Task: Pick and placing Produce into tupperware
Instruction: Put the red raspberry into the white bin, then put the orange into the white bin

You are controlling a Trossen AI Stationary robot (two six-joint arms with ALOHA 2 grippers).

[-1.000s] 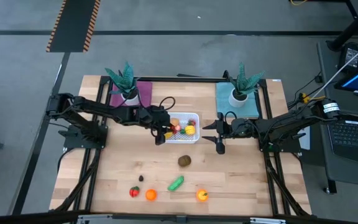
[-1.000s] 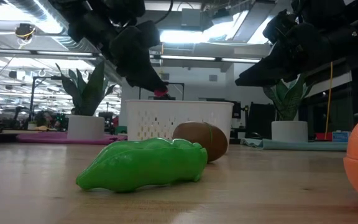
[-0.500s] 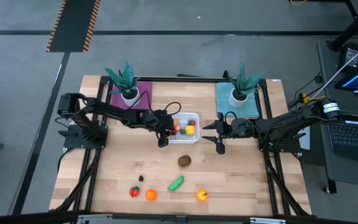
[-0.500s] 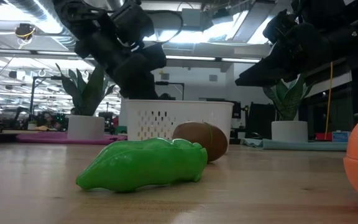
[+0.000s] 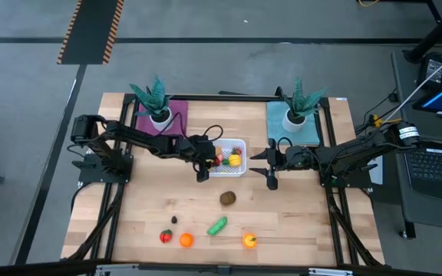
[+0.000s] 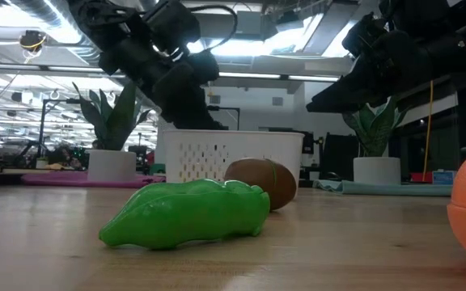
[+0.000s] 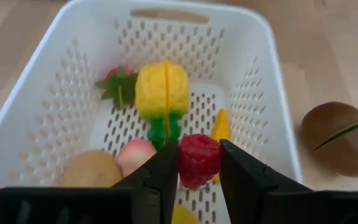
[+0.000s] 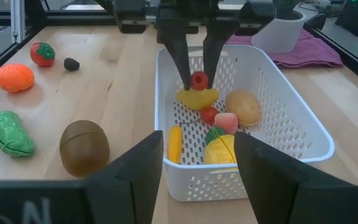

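Observation:
My left gripper (image 7: pixel 199 152) hangs inside the white perforated tupperware (image 7: pixel 266 43) and is starting to open around a small red berry (image 7: pixel 199 160). Below it lie a yellow piece with a green base (image 7: pixel 161 93), a strawberry (image 7: pixel 115 81), a peach piece (image 7: pixel 137 154), a tan piece (image 7: pixel 91 169) and an orange wedge (image 7: pixel 219 127). In the high view the tupperware (image 5: pixel 242 142) sits mid-table with my left gripper (image 5: pixel 209 159) at its left side. My right gripper (image 5: pixel 271 165) waits open just right of it. The brown kiwi (image 5: pixel 228 198) and the green piece (image 5: pixel 218 226) rest on the table. My left gripper has the red berry (image 8: pixel 198 79) between its two fingertips (image 8: pixel 182 62), one on each side. The fingers come from above, slanting down into the tupperware from its left side. The berry is lifted clear, just above the yellow piece (image 8: pixel 197 96) under it.
Near the table's near edge lie a red tomato (image 5: pixel 166 237), an orange piece (image 5: pixel 186 240), a yellow-orange piece (image 5: pixel 249 241) and a small dark piece (image 5: pixel 174 220). Two potted plants (image 5: pixel 153 100) (image 5: pixel 298 103) stand on cloths at the far edge.
My left gripper has gone down into the tupperware, carrying the red berry from above the rim to below it. It has begun to open, with the berry still between its fingertips. In the last half second it has barely shifted.

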